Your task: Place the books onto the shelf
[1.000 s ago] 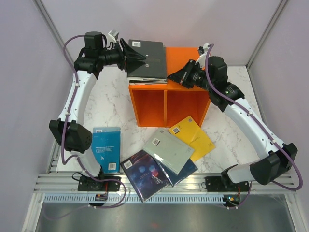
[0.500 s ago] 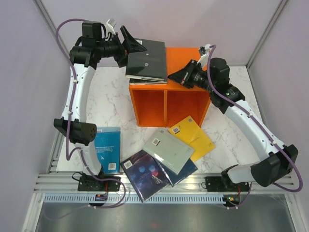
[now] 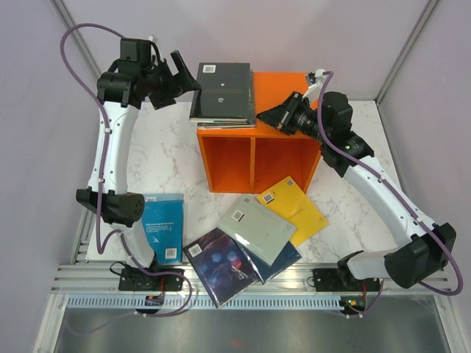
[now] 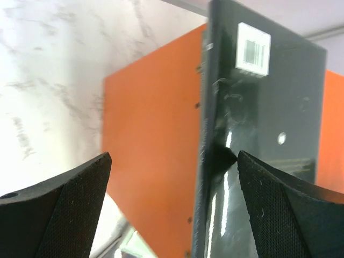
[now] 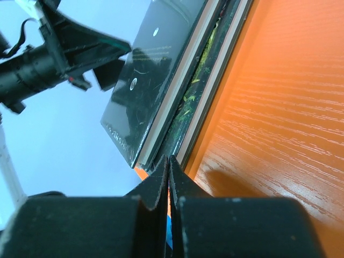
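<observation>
Stack of glossy dark paperbacks (image 3: pixel 223 92), white barcode sticker, atop bright orange two-cubby shelf (image 3: pixel 228 158). Left gripper (image 3: pixel 187 73) spread, empty; right gripper (image 3: pixel 260 115) pinched together.

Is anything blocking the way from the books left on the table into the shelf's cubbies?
Nothing visible. Both cubbies of the shelf face the loose books and look empty; the yellow book lies just before the right one. The left claw and right claw are up by the stack on top.

Both arms reach forward; left gripper (image 3: pixel 190 73) spread wide, right gripper (image 3: pixel 261 114) pinched closed, seemingly tilted downward.
</observation>
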`<control>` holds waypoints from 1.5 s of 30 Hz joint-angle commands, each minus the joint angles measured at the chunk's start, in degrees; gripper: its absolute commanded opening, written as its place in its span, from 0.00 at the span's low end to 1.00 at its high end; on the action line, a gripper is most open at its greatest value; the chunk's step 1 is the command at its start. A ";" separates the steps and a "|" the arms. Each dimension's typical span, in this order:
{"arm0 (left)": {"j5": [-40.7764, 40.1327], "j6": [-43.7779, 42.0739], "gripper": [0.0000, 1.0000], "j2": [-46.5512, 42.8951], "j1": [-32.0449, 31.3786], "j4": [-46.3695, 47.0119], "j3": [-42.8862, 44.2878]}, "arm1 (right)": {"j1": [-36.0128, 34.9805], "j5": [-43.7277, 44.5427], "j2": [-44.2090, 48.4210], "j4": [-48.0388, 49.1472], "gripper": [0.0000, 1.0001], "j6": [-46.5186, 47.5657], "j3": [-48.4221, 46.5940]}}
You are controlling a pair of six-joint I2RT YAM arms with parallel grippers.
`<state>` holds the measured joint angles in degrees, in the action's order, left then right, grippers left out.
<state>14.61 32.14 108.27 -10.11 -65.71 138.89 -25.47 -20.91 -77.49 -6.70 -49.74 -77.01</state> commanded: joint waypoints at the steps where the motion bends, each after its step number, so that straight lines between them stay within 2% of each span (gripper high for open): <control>1: -13.81 -5.07 1.00 -7.80 0.09 -3.46 -2.39 | -1.16 -3.53 -0.56 -15.53 0.00 -1.24 5.03; 5: -15.91 -3.32 1.00 -15.00 0.09 -3.02 -12.57 | -0.89 -1.51 1.55 -18.95 0.00 1.56 5.82; 6: -16.19 -2.96 1.00 -16.76 0.09 -1.89 -17.90 | -0.63 0.15 2.17 -20.10 0.00 2.44 6.00; 9: -15.15 -2.26 1.00 -24.40 0.44 2.49 -26.70 | 0.25 1.39 5.24 -22.74 0.00 4.64 8.54; 12: -11.81 -1.29 1.00 -30.04 2.10 5.15 -29.90 | 0.60 1.57 7.97 -23.18 0.00 4.56 12.05; 17: -7.76 -1.03 1.00 -32.15 4.04 4.98 -30.51 | 0.60 1.83 11.22 -23.88 0.00 4.38 15.31; 20: -3.99 1.34 1.00 -35.92 4.04 5.15 -39.89 | 0.52 2.80 13.68 -27.12 0.00 6.84 16.28; 21: -2.06 3.17 1.00 -40.11 3.87 6.03 -48.10 | 0.60 2.80 15.08 -27.83 0.00 8.06 16.98; 23: -0.38 5.03 1.00 -45.23 3.17 10.57 -57.63 | 0.69 2.36 16.32 -29.24 0.01 8.77 20.49; 24: 1.45 5.99 1.00 -50.38 2.12 11.74 -66.73 | 0.60 1.58 17.37 -29.77 0.04 9.04 21.80; 26: 2.87 8.98 1.00 -54.72 0.19 13.32 -77.39 | 0.60 0.35 18.43 -29.86 0.20 8.78 26.44; 27: 3.14 10.82 1.00 -58.57 -0.43 13.33 -80.33 | 0.51 0.34 19.30 -29.78 0.26 8.69 27.78; 28: 3.40 11.62 1.00 -60.87 -0.87 13.50 -82.96 | 0.51 0.43 19.75 -29.51 0.37 8.69 29.88; 29: 3.84 12.59 1.00 -62.72 -1.31 13.77 -87.60 | 0.60 0.43 20.10 -29.34 0.43 8.78 30.69; 31: 5.60 14.69 1.00 -67.11 -2.46 15.08 -91.41 | 0.60 0.78 20.19 -29.16 0.55 9.13 32.09; 32: 7.69 15.23 1.00 -68.01 -2.72 15.70 -95.17 | 0.51 0.43 20.10 -28.73 0.58 9.57 32.45; 37: 9.29 17.69 1.00 -69.60 -5.62 19.82 -102.76 | -0.54 -0.63 20.71 -28.46 0.65 10.71 34.29; 40: 8.95 19.97 1.00 -68.72 -8.43 23.33 -105.66 | -2.38 0.51 21.24 -28.63 0.65 10.80 35.70; 45: 4.65 23.40 1.00 -61.98 -16.93 28.44 -107.25 | -9.83 8.23 22.29 -29.68 0.58 9.84 36.58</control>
<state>21.12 50.92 42.81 -22.83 -44.53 32.08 -30.33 -14.72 -52.49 -18.26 -35.00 -45.65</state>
